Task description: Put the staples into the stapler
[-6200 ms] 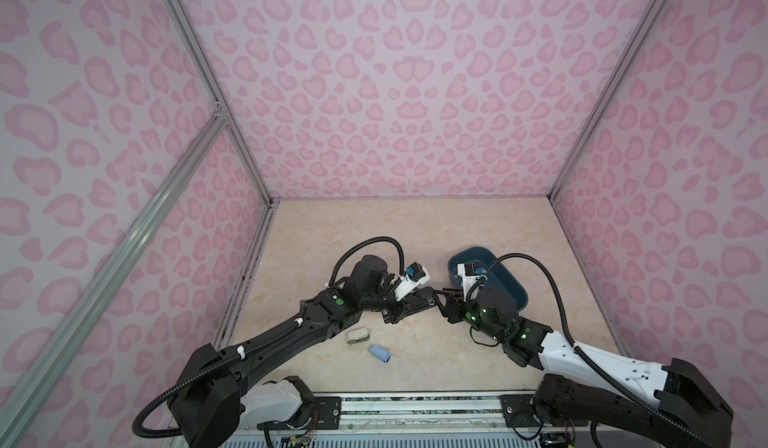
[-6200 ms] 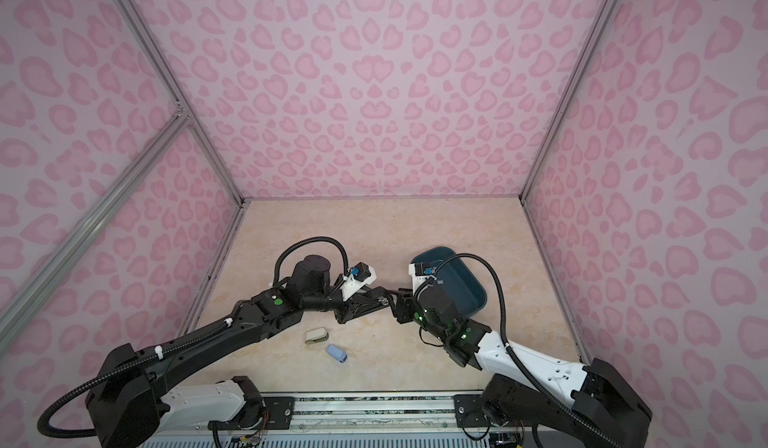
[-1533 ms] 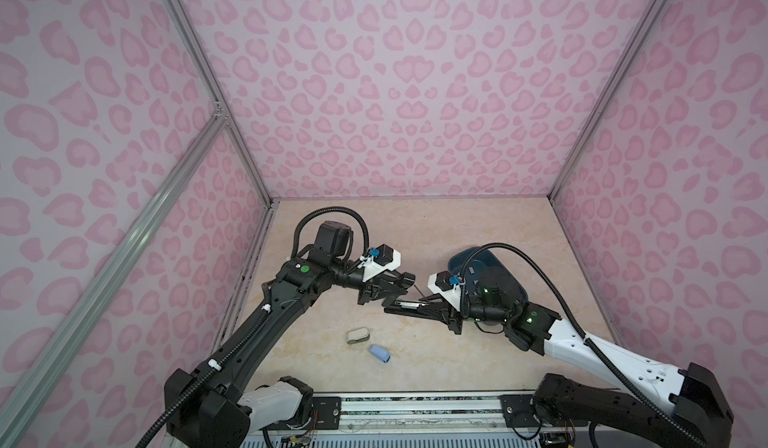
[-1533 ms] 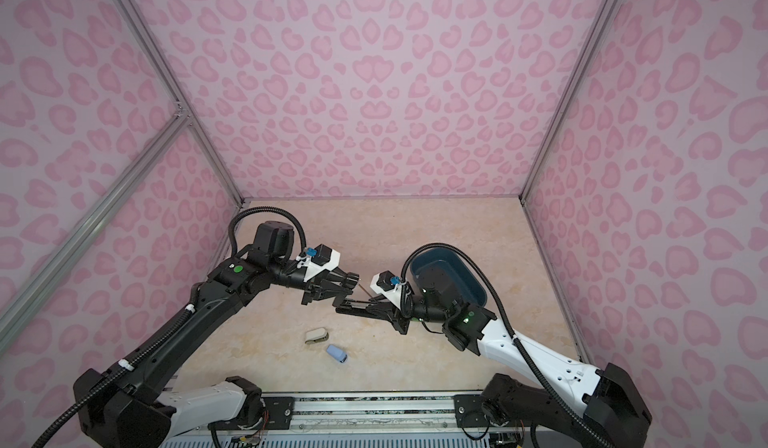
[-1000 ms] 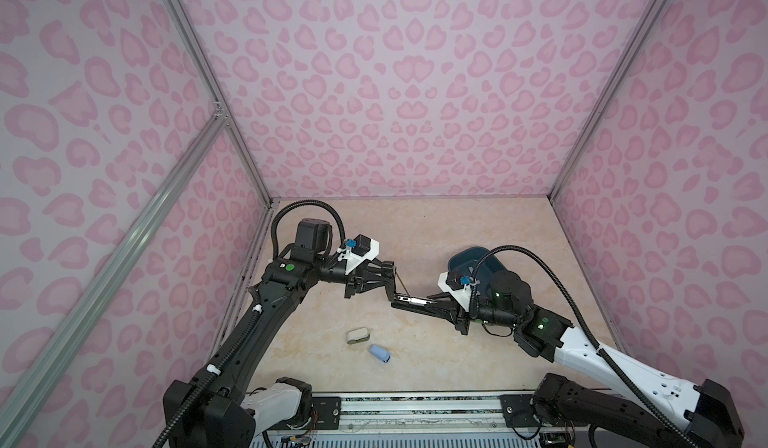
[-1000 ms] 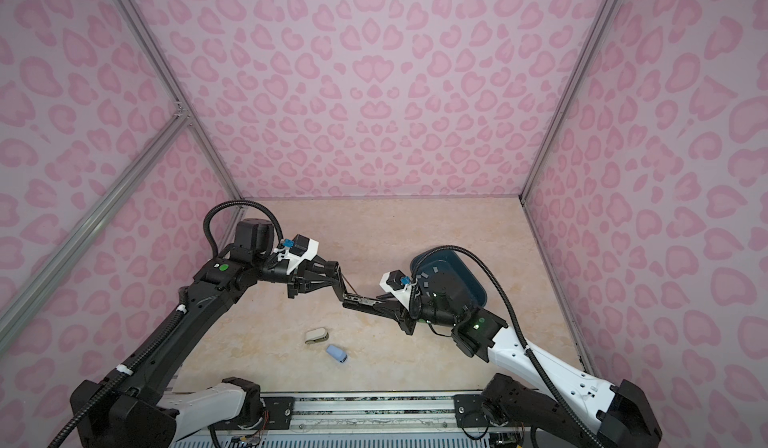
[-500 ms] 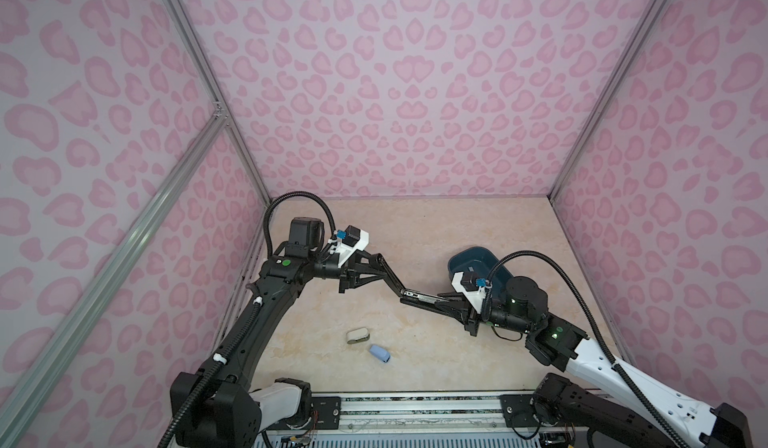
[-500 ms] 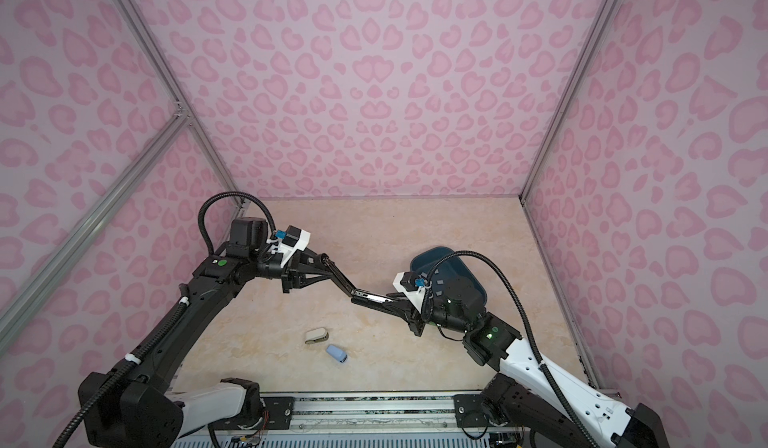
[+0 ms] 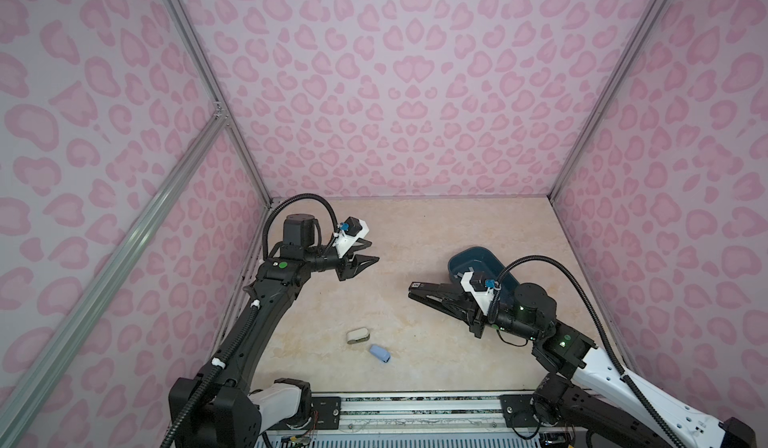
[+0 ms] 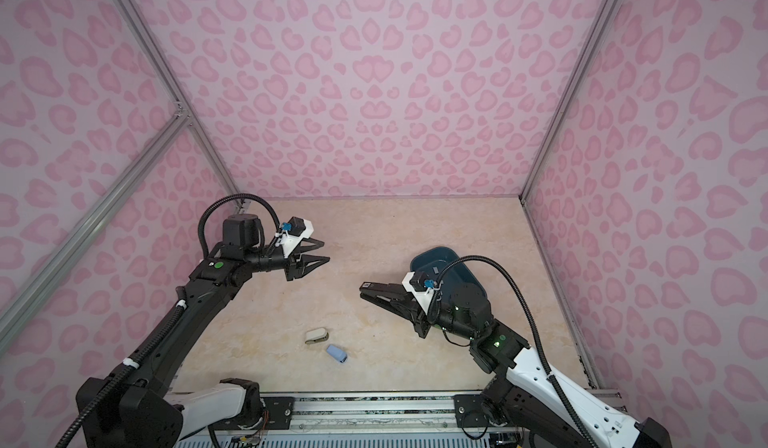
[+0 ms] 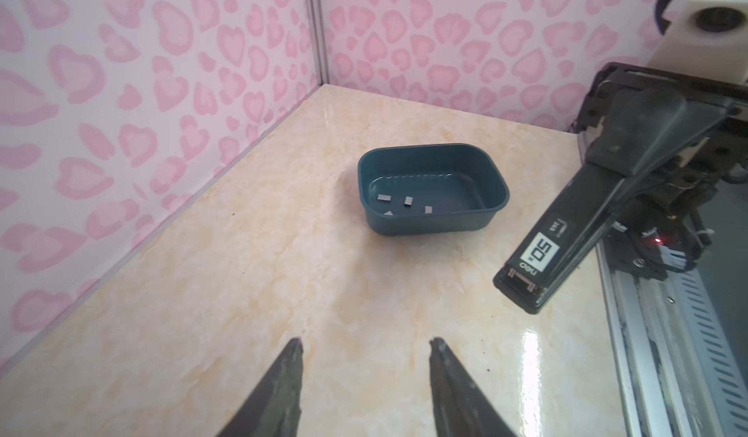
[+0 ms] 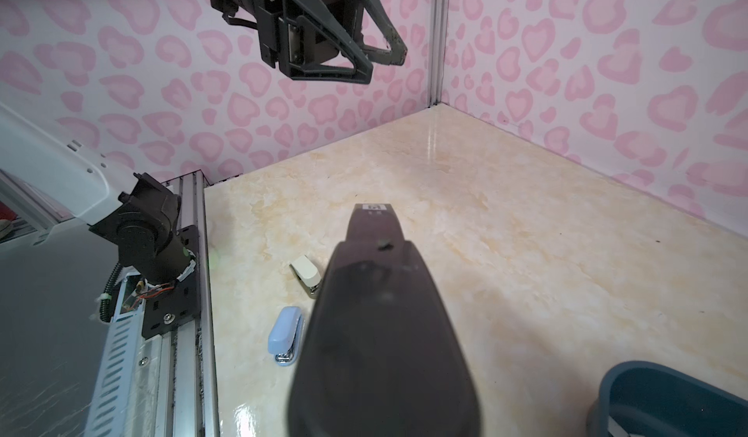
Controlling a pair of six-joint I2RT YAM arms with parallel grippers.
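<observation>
My right gripper is shut on a black stapler and holds it above the table, nose pointing left. In the left wrist view the stapler shows a white label near its nose. In the right wrist view the stapler fills the centre. Several small grey staples lie in a dark teal tray behind the right gripper. My left gripper hangs open and empty at the left, well apart from the stapler.
A small cream stapler and a small light-blue stapler lie on the marble table near the front. A metal rail runs along the front edge. Pink patterned walls enclose the other sides.
Half a second ago my left gripper held the stapler's swung-open top part. It has since let go, opened and drawn back left, while the right gripper pulled the stapler to the right.
</observation>
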